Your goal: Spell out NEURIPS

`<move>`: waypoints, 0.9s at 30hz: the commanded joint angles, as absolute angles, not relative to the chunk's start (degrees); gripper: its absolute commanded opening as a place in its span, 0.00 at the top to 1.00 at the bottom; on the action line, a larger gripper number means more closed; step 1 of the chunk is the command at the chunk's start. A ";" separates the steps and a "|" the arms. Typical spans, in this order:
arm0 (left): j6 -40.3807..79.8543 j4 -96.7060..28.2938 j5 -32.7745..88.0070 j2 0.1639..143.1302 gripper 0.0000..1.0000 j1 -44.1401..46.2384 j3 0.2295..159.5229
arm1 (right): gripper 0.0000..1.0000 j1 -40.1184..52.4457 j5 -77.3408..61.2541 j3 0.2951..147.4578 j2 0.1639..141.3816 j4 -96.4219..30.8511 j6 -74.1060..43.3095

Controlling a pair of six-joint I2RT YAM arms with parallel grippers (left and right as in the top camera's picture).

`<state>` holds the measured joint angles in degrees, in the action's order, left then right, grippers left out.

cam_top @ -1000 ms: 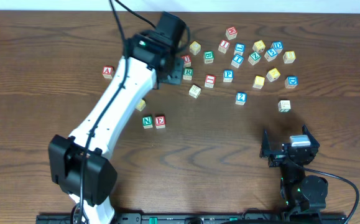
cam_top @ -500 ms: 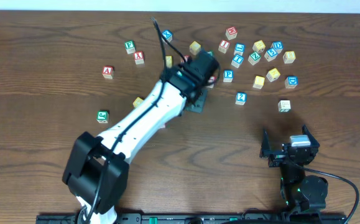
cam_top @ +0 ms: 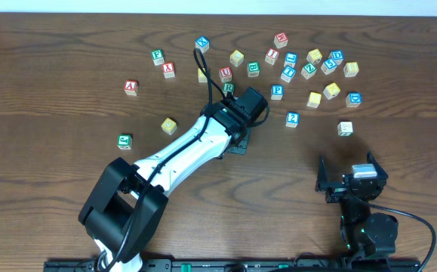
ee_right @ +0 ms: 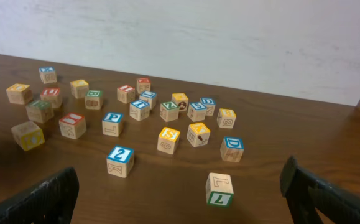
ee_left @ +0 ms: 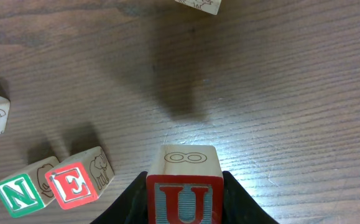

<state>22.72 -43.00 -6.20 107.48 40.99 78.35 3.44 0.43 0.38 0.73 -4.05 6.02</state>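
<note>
Your left pincer [ee_left: 184,200] is clamped on a small wooden cube with a red U [ee_left: 185,177], black fingers [ee_left: 237,202] against both its sides. To its left, the green N wooden cube [ee_left: 19,196] and red E wooden cube [ee_left: 74,185] lie touching on the dark wooden table [ee_left: 279,93]. Your right pincer [ee_right: 180,196] stands wide, holding nothing.
</note>
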 commanded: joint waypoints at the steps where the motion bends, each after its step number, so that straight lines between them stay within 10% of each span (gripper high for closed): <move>1: 24.32 -42.94 -7.16 107.57 0.92 41.23 78.15 | 0.01 2.94 0.47 0.32 0.60 -4.34 5.17; 27: 30.61 -38.41 -11.66 107.57 0.92 41.23 75.22 | 0.01 2.94 0.47 0.32 0.60 -4.34 5.17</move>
<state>28.64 -38.89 -9.65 107.48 41.06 76.42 3.44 0.43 0.38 0.73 -4.08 6.02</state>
